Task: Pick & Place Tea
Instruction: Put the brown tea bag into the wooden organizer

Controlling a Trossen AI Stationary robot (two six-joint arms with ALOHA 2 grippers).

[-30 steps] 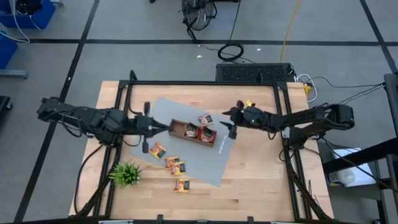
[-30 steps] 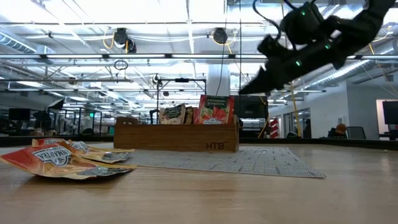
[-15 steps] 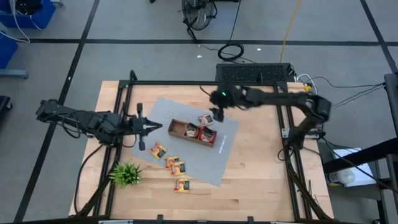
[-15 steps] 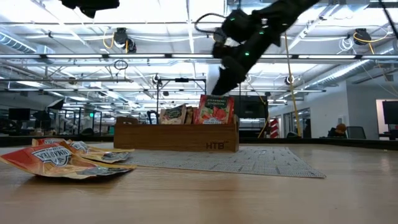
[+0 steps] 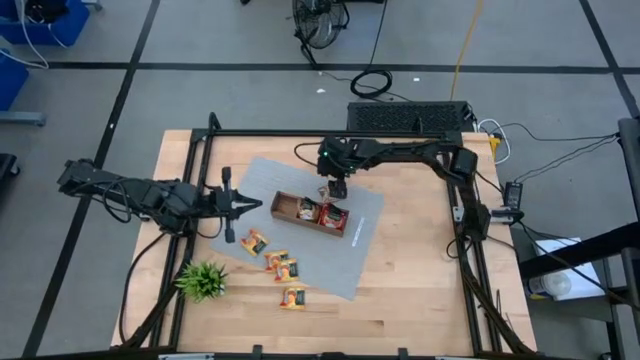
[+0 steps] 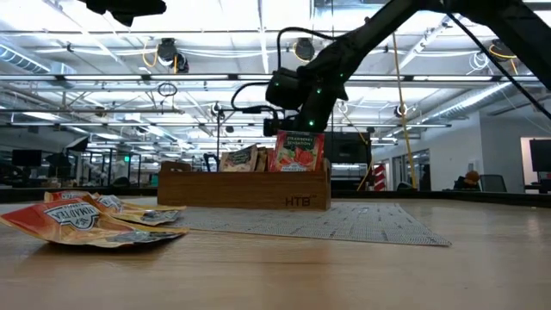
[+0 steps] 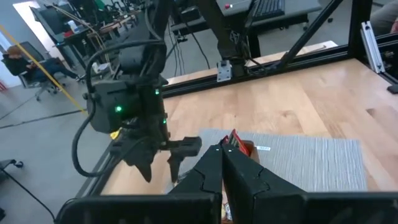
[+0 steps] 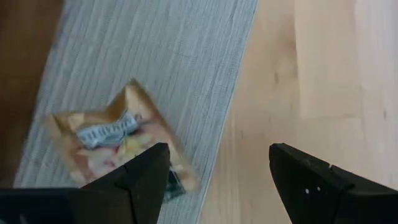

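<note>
Reaching step: right gripper, fingers spread wide, hovering over a loose sachet on the mat just behind the tray's long back side, toward its right half. Left gripper, pinched shut and empty, waiting left of the tray. Next, probably: straight down to straddle the sachet, then close without pushing it away.

Orange-yellow tea sachet on a grey striped mat; brown wooden tray; green plant.

Right gripper hangs, jaws spread; left gripper waits, seemingly pinched closed.
</note>
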